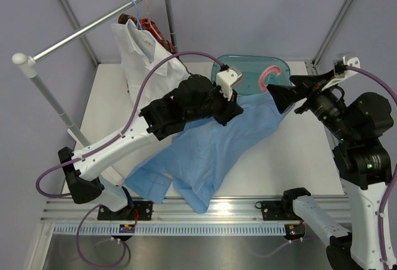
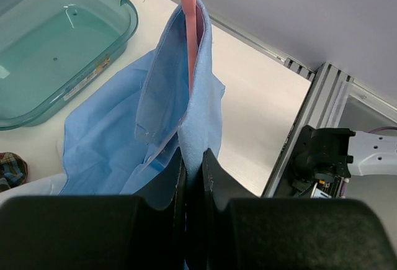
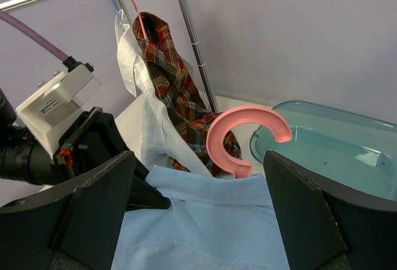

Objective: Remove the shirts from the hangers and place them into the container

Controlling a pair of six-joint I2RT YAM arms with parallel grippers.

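The blue shirt [image 1: 211, 152] clamped by the left gripper [image 2: 193, 158] may be snagged if the hanger [image 3: 248, 113] is missed by the open right gripper [image 3: 198, 158].

Built of white tapered links [image 1: 118, 143] between bulky black joint housings [image 1: 198, 96]. Strung with a purple cable [image 1: 149, 77] along each arm, looping loose near the black bases [image 1: 133, 210]. Fitted with matte black wedge jaws, a white box [image 1: 228, 77] at the left wrist, a red mark on the left gripper.
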